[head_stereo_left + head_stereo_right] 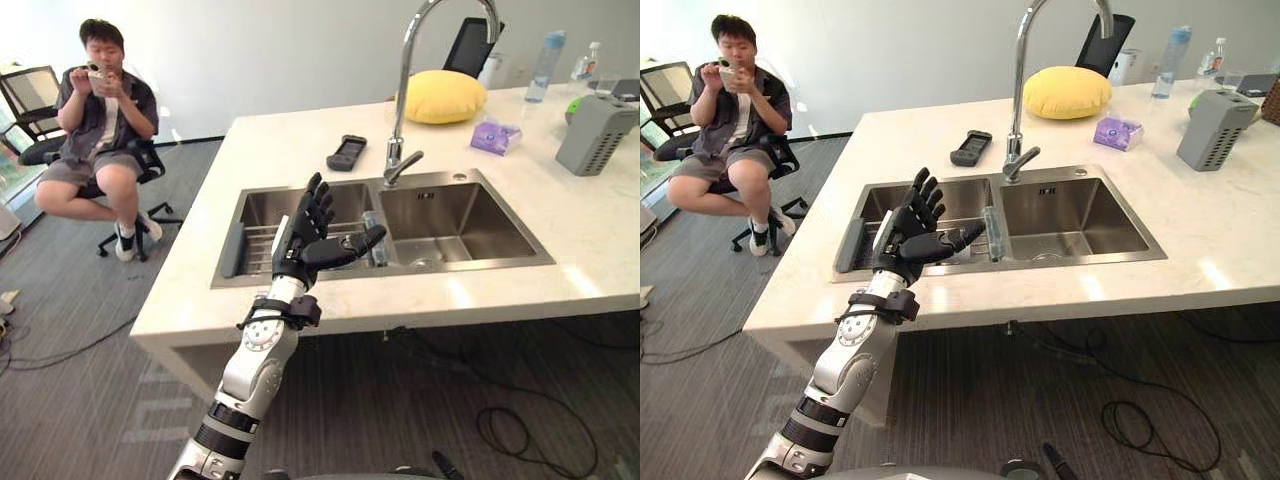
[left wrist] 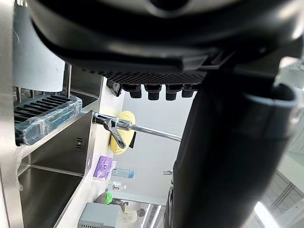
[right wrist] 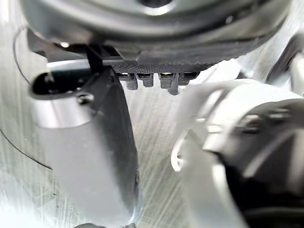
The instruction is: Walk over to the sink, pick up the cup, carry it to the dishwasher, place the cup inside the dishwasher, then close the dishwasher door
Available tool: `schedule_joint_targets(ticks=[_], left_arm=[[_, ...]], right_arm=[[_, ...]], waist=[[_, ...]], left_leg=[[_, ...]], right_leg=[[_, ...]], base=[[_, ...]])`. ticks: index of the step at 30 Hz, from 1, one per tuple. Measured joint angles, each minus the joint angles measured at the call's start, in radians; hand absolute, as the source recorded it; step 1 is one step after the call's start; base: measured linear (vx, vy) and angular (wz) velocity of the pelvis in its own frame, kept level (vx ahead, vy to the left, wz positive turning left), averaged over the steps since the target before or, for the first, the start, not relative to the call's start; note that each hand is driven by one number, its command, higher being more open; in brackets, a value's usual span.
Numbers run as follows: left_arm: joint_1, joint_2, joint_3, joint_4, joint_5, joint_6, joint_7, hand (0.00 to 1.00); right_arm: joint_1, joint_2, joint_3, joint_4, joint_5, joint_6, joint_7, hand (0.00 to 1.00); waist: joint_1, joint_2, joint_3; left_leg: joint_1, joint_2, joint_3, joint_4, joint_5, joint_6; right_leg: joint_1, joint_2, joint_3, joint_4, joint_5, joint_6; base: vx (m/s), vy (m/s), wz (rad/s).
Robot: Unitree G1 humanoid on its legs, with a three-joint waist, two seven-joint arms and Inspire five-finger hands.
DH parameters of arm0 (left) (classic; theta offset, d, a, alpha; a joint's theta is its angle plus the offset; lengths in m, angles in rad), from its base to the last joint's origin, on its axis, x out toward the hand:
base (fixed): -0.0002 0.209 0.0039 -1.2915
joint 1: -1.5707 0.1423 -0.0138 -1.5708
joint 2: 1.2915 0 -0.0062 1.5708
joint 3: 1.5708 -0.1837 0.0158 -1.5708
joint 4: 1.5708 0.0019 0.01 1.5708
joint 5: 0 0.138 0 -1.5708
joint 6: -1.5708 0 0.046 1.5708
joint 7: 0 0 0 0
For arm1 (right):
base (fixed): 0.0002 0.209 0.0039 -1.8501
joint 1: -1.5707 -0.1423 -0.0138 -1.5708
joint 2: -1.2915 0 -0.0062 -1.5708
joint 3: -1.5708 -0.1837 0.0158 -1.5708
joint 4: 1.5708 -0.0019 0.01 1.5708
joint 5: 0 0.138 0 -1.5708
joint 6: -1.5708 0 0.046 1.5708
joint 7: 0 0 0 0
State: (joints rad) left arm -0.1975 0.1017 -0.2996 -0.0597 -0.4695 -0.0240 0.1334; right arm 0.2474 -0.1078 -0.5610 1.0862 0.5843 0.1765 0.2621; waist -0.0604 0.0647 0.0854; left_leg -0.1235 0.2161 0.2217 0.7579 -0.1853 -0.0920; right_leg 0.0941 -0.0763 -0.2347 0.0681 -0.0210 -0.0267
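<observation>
The left robot hand (image 1: 912, 228), open with fingers spread, hovers over the steel sink (image 1: 1080, 262); what seems the pale cup lies on the rack in the left basin, mostly hidden behind the hand.

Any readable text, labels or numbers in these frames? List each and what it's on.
No text can be read here.
Purple packet on the white stone counter: its print is too blurred to read.
Clear bluish plastic bottle at the counter's far edge: its label is too small to read.
Stainless steel double sink: the small dark mark on the right basin's rear wall is too small to read.
</observation>
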Motion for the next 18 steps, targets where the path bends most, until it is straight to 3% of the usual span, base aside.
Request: schedule_joint_targets(ticks=[3,4,5,10,14,17,18], left_arm=[[0.000,0.002,0.002,-0.047,-0.003,0.003,0.006,1.00],[0.000,0.000,0.004,-0.079,-0.010,0.019,0.006,1.00],[0.007,0.003,0.009,-0.107,-0.024,0.033,0.006,1.00],[0.056,0.028,0.041,-0.136,-0.023,0.044,0.008,1.00],[0.080,0.034,0.048,-0.133,-0.019,0.046,0.019,1.00],[0.081,0.023,0.048,-0.124,0.001,0.054,0.022,1.00],[0.081,0.013,0.048,-0.106,0.003,0.053,0.021,1.00]], right_arm=[[-0.005,-0.005,0.020,-0.024,-0.019,-0.006,0.002,1.00],[-0.005,-0.004,0.027,-0.037,-0.019,-0.004,0.006,1.00],[-0.007,0.005,0.031,-0.036,-0.019,-0.003,0.006,1.00],[-0.008,0.049,0.050,-0.034,-0.018,-0.016,-0.004,1.00],[-0.004,0.047,0.045,-0.033,-0.018,-0.017,-0.013,1.00],[-0.010,0.045,0.037,-0.030,-0.018,-0.017,-0.026,1.00],[-0.009,0.044,0.038,-0.027,-0.019,-0.016,-0.033,1.00]], waist=[[0.018,-0.009,0.005],[0.018,0.002,0.000],[0.018,0.001,-0.008],[0.023,-0.054,-0.015],[0.022,-0.062,-0.021],[0.015,-0.060,-0.020],[0.010,-0.069,-0.014]], left_leg=[[0.005,-0.071,0.002,-0.244,0.023,0.007],[0.017,-0.083,-0.003,-0.359,0.134,0.030],[0.057,-0.093,0.005,-0.422,0.112,0.054],[0.172,-0.168,0.020,-0.644,0.113,0.082],[0.198,-0.207,0.017,-0.692,0.115,0.092],[0.226,-0.216,0.000,-0.708,0.103,0.099],[0.251,-0.222,-0.021,-0.706,0.097,0.105]], right_leg=[[0.012,-0.021,0.034,0.002,-0.015,0.031],[0.010,-0.014,0.039,0.011,-0.028,0.053],[0.009,-0.017,0.043,0.025,-0.045,0.069],[0.001,-0.069,0.043,0.053,-0.085,0.108],[0.006,-0.101,0.034,0.070,-0.102,0.133],[-0.072,-0.137,0.009,0.290,-0.140,0.142],[-0.133,-0.166,0.004,0.477,-0.141,0.138]], base=[[0.25,0.095,-0.33],[0.26,0.181,-0.16],[0.21,0.171,-0.05],[0.12,0.134,0.03],[0.10,0.103,0.05],[0.10,0.088,0.19],[0.08,0.065,0.37]])
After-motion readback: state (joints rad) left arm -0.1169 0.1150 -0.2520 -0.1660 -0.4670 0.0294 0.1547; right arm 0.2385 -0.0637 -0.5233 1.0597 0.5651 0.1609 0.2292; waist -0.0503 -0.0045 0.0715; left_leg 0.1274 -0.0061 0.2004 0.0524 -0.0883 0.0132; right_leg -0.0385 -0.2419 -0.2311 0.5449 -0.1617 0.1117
